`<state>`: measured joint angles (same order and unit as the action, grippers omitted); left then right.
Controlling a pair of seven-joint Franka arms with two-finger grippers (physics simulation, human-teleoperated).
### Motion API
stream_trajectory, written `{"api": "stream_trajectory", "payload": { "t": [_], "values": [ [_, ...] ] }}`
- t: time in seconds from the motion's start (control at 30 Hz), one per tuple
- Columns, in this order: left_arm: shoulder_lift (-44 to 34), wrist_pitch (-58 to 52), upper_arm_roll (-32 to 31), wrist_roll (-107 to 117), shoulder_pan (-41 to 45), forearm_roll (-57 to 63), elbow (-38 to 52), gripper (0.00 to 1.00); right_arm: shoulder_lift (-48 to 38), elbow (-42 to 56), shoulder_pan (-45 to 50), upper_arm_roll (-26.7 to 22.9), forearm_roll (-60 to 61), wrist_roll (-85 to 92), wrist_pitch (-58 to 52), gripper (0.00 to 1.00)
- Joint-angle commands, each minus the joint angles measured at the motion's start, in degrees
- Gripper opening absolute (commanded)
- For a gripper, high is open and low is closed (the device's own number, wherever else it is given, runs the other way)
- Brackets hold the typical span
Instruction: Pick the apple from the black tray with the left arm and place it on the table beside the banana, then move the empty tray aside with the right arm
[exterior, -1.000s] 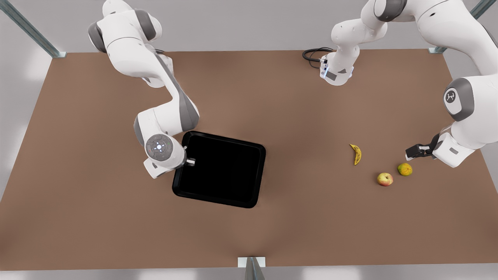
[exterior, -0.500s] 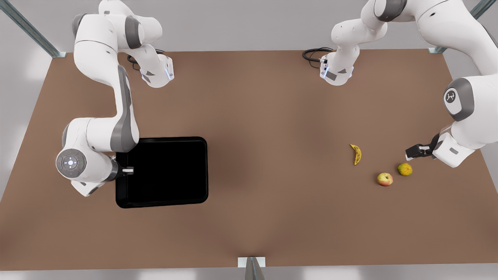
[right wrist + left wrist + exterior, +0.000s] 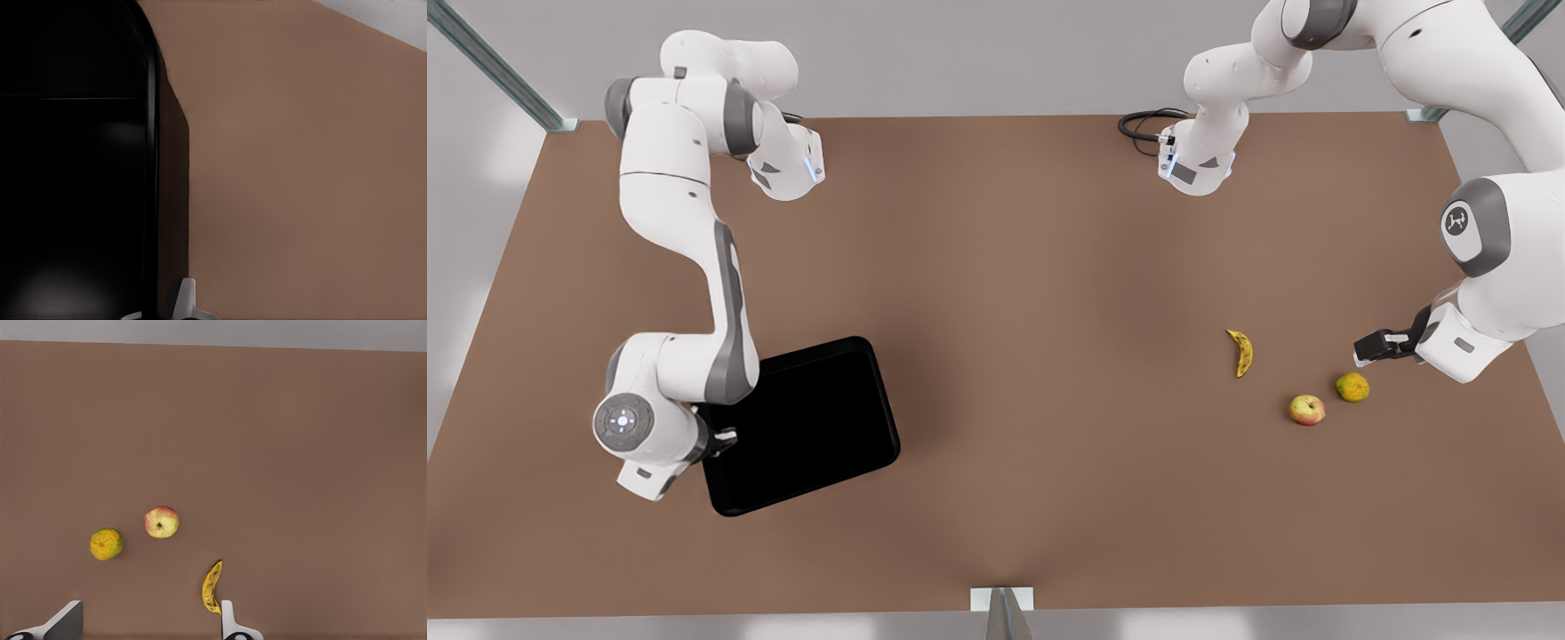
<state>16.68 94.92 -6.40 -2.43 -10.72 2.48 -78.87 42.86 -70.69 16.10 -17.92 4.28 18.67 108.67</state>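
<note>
The apple lies on the brown table, a short way from the banana. My left gripper hangs open at the front view's right, just behind the fruit, holding nothing. The black tray sits empty and skewed at the front view's left. My right gripper is shut on the tray's rim; one pale fingertip shows pressed against the outer wall.
A yellow-green-orange round fruit lies beside the apple, under the left gripper. A black cable coil rests at the table's far edge. A metal bracket stands at the front edge.
The right arm has dragged the tray from the table's middle to the front view's left, then swung it askew and closer to the front edge. The left arm and fruit have not moved.
</note>
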Motion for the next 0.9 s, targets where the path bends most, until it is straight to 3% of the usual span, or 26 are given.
{"api": "stream_trajectory", "payload": {
  "t": [0.0, 0.2, 0.33, 0.37, 0.5, 0.57, 0.6, 0.73, 0.8, 0.87],
  "values": [
    [-0.07, -0.09, -0.01, 0.06, 0.0, 0.06, 0.03, 1.0, 0.91, 0.02, -0.02, 0.0, -0.33, 11.83, 3.83, 0.12],
    [-0.07, 0.0, -0.01, 0.06, 0.0, 0.06, 0.03, 1.0, 3.64, 0.11, -0.81, 0.35, -0.5, 11.57, 5.5, 0.28],
    [-0.07, 0.0, -0.01, 0.06, 0.0, 0.06, 0.03, 1.0, 3.73, 0.2, -0.81, 0.35, -0.41, 11.22, 5.5, 0.9],
    [-0.07, -0.09, -0.01, 0.06, 0.0, 0.06, 0.03, 1.0, 3.73, 0.2, -0.81, 0.35, -0.41, 11.22, 5.5, 0.97],
    [-0.07, 0.0, -0.01, 0.06, 0.0, 0.06, 0.03, 1.0, 2.76, 0.55, -0.9, -0.09, -0.5, 12.09, 5.5, 1.0],
    [-0.07, 0.0, -0.01, 0.06, 0.0, 0.06, 0.03, 1.0, -2.86, 0.46, -0.98, 0.0, 3.01, 12.88, 4.45, 1.0],
    [-0.07, 0.0, -0.01, 0.06, 0.0, 0.06, 0.03, 1.0, -5.76, 0.37, -1.25, 0.08, 4.24, 13.41, 0.85, 1.0],
    [-0.07, 0.0, -0.01, 0.06, 0.0, 0.06, 0.03, 1.0, -22.99, 0.37, -0.63, 0.79, 3.02, 3.05, -32.98, 1.0],
    [-0.07, 0.0, -0.01, 0.06, 0.0, -0.02, 0.03, 1.0, -25.8, 0.2, -0.72, 0.35, -0.06, 1.9, -41.26, 0.99],
    [-0.07, 0.0, -0.1, 0.06, 0.09, 0.06, 0.03, 1.0, -26.07, 0.11, -0.72, 0.52, -2.17, 1.9, -42.05, 1.0]
  ]
}}
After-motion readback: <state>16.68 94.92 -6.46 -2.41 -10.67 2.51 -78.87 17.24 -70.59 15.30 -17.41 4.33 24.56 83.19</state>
